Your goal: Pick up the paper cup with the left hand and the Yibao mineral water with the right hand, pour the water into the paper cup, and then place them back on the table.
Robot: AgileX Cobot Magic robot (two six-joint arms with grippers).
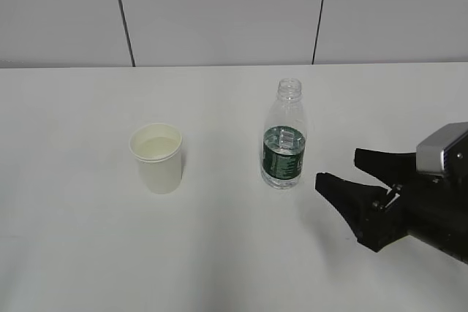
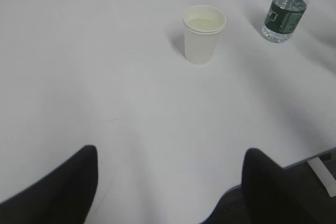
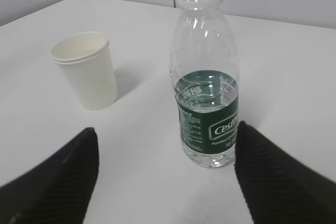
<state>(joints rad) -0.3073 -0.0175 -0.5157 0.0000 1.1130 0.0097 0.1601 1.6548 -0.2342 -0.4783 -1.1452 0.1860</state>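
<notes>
The paper cup [image 1: 156, 157] stands upright on the white table [image 1: 73, 253], left of the middle; it also shows in the left wrist view [image 2: 203, 33] and the right wrist view [image 3: 86, 68]. The capless Yibao bottle [image 1: 284, 139] stands upright to its right, with water up to the green label [image 3: 208, 115]; its lower part shows in the left wrist view [image 2: 284, 13]. My right gripper [image 1: 345, 166] is open and empty, low over the table a little right of the bottle. In the right wrist view [image 3: 167, 148] the bottle stands just ahead. My left gripper [image 2: 171, 163] is open and empty, well back from the cup; it is out of the exterior view.
A grey panelled wall [image 1: 219, 12] with dark seams runs behind the table. The table's edge [image 2: 299, 162] shows at the lower right of the left wrist view, near the left gripper's right finger.
</notes>
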